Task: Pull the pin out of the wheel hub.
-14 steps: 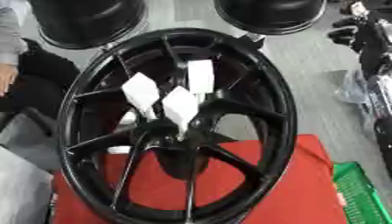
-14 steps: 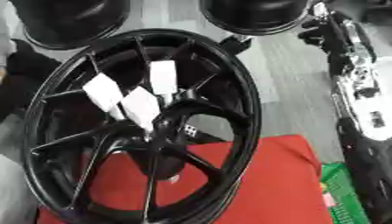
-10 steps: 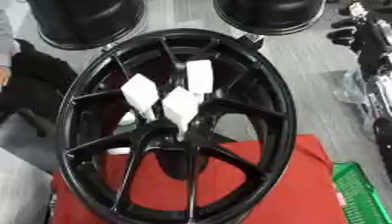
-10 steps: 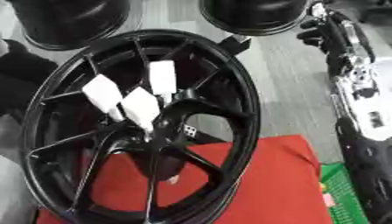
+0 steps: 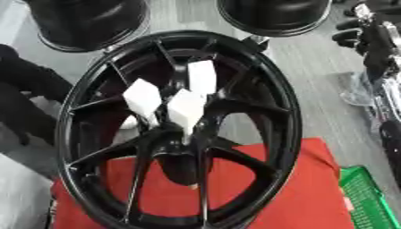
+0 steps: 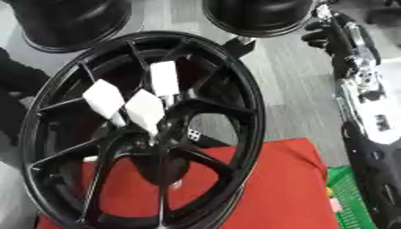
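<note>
From my console: black spoked alloy wheel hub (image 5: 176, 134) fills mid-frame on a red cloth (image 5: 305, 197) — three white block-shaped pins (image 5: 186, 107) stand at centre; only the right hand visible.

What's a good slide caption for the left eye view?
Black wheel hub over a red mat, three white-tagged pins at its centre.

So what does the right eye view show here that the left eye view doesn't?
The right eye view shows more of the robot's right arm running down the edge. Only the left shows more of the green crate. Both share the black wheel, three white tags at its hub, the red cloth and two wheels behind. The right hand shows clearly.
</note>
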You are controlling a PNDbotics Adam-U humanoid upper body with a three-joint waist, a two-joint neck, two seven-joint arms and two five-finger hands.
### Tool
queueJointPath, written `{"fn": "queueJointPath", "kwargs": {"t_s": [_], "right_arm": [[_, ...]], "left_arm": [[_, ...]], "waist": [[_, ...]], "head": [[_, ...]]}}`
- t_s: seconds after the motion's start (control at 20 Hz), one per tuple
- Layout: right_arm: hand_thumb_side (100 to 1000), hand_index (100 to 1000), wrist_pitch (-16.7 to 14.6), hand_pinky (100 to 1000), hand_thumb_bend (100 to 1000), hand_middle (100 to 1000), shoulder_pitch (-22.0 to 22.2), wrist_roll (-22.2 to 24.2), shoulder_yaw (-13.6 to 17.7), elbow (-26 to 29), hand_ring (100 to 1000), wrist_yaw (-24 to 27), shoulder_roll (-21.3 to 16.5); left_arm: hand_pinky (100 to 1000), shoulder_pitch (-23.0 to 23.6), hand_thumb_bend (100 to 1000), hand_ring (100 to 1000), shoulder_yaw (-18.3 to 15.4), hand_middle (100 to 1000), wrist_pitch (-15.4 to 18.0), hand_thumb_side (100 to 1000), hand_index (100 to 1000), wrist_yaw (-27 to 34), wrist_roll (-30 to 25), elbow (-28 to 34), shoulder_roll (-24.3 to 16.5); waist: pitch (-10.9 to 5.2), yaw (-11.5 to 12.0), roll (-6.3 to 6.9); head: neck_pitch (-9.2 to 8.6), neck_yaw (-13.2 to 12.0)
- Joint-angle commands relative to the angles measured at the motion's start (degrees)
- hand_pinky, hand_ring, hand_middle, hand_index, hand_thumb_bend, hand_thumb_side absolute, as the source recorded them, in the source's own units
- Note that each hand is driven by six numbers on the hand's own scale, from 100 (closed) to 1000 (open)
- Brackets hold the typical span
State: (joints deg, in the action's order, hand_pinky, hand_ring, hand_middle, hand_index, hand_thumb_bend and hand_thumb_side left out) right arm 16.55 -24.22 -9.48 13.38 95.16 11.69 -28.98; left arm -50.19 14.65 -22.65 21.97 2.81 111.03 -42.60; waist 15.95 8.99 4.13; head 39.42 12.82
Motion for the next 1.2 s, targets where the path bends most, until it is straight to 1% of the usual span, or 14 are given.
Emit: {"fn": "queueJointPath", "kwargs": {"t_s": [0.05,0.15,0.25,0.35,0.45,0.6,0.65,0.75,0.85,0.9,0.95,1.0,1.05,1.2], "right_arm": [[707,752,0.11,764,100,577,-0.5,-0.02,0.12,0.43,617,-0.22,-1.72],[708,752,0.14,764,100,577,-0.37,0.01,0.08,0.32,617,-0.29,-1.82],[708,752,0.15,764,100,577,-0.31,0.04,0.05,0.25,617,-0.31,-1.85],[709,752,0.15,764,100,577,-0.21,0.02,0.07,0.19,617,-0.35,-1.88],[709,752,0.13,764,100,577,-0.09,0.04,0.05,0.15,617,-0.38,-1.92],[710,752,0.12,764,100,577,0.1,0.13,0.0,0.05,618,-0.46,-2.0],[711,752,0.11,764,100,577,0.14,0.14,0.0,0.03,618,-0.47,-2.01],[710,751,0.09,764,100,576,0.18,0.14,-0.01,-0.02,617,-0.46,-2.04],[709,751,0.01,764,100,576,0.24,0.01,0.04,-0.03,617,-0.41,-2.12],[709,751,-0.01,764,100,576,0.28,-0.05,0.03,-0.05,617,-0.38,-2.16],[708,751,-0.03,764,100,576,0.31,-0.07,0.02,-0.07,617,-0.36,-2.19],[708,751,-0.04,764,100,576,0.31,-0.07,0.0,-0.08,617,-0.35,-2.22],[708,751,-0.05,764,100,576,0.31,-0.07,-0.02,-0.1,617,-0.34,-2.24],[709,751,-0.06,764,100,576,0.38,-0.04,-0.08,-0.16,617,-0.35,-2.32]], "left_arm": [[677,-2.79,100,736,0.33,744,-0.28,625,767,-1.79,-4.05,1.44,-4.84],[691,-4.47,100,744,0.93,751,-0.15,578,782,-3.34,-8.34,1.93,-6.68],[706,-6.52,100,752,1.79,755,0.98,542,793,-5.2,-14.36,2.49,-7.95],[735,-8.68,100,771,2.5,768,2.64,491,818,-7.75,-20.96,2.81,-8.41],[753,-10.73,100,784,3.04,776,4.36,464,828,-11.1,-27.56,2.73,-8.2],[774,-13.66,129,799,4.36,785,6.64,497,838,-14.83,-36.77,1.96,-7.21],[790,-14.34,142,811,4.71,795,7.16,535,843,-15.7,-39.38,1.57,-6.91],[804,-15.78,165,822,5.65,801,8.33,516,848,-16.91,-45.16,1.07,-6.43],[827,-16.59,192,837,6.24,807,9.88,535,854,-16.92,-49.77,1.2,-6.41],[832,-16.8,219,841,6.4,811,10.42,581,857,-16.81,-51.62,1.25,-6.45],[834,-16.95,230,842,6.52,811,10.81,597,858,-16.75,-53.15,1.21,-6.47],[837,-17.04,276,843,6.84,812,11.16,623,858,-16.71,-53.98,1.16,-6.47],[841,-17.12,319,846,7.35,812,11.5,636,855,-16.69,-54.38,1.11,-6.46],[846,-17.55,405,850,9.4,814,12.49,633,855,-17.38,-54.73,0.9,-6.27]], "waist": [[-1.31,0.22,0.09],[-1.39,0.33,0.22],[-1.45,0.4,0.28],[-1.5,0.49,0.29],[-1.56,0.61,0.29],[-1.66,0.75,0.33],[-1.68,0.78,0.35],[-1.71,0.84,0.37],[-1.72,0.95,0.43],[-1.73,1.0,0.45],[-1.76,1.04,0.46],[-1.78,1.05,0.47],[-1.81,1.06,0.47],[-1.88,1.08,0.52]], "head": [[0.67,0.64],[0.9,1.01],[0.96,1.35],[0.89,1.82],[0.92,2.14],[0.86,2.23],[0.82,2.23],[0.73,2.2],[0.67,2.21],[0.63,2.15],[0.59,2.12],[0.54,2.11],[0.5,2.08],[0.44,1.77]]}}
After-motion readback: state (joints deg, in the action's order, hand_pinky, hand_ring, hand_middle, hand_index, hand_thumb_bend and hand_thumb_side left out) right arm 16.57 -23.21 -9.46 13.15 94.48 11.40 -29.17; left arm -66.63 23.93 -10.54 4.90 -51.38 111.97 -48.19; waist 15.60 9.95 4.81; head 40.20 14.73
